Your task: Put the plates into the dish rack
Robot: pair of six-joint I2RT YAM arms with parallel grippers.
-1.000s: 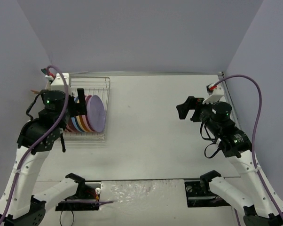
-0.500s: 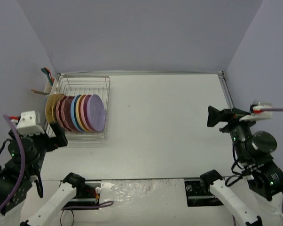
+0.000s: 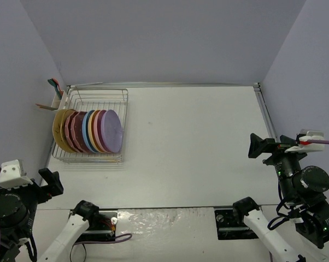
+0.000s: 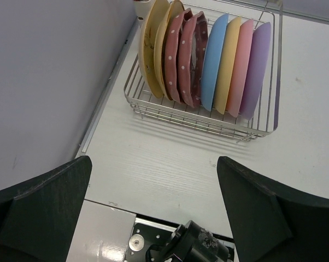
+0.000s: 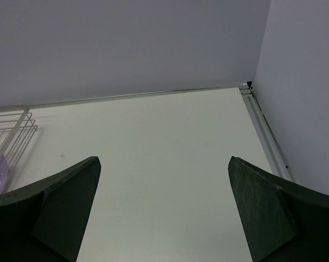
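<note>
Up top: fixed, high behind the arm bases, looking down over the whole table [image 3: 197, 142] to the back wall [image 3: 164, 38], pretty far off. Left wrist: at the near left corner, aimed down and forward at the dish rack [image 4: 181, 115] and plates [image 4: 213, 60], left gripper's fingers [image 4: 39, 207] filling the bottom corners. Right wrist: near right side, raised, facing across the table to the back wall, right gripper's fingers [image 5: 50, 213] at the bottom. Shared by all three: the dish rack, barely a corner on the right wrist's left edge.

The plates [image 3: 90, 131] stand on edge in the dish rack [image 3: 99, 98]. It sits at the far left of the bench [image 3: 197, 142].
</note>
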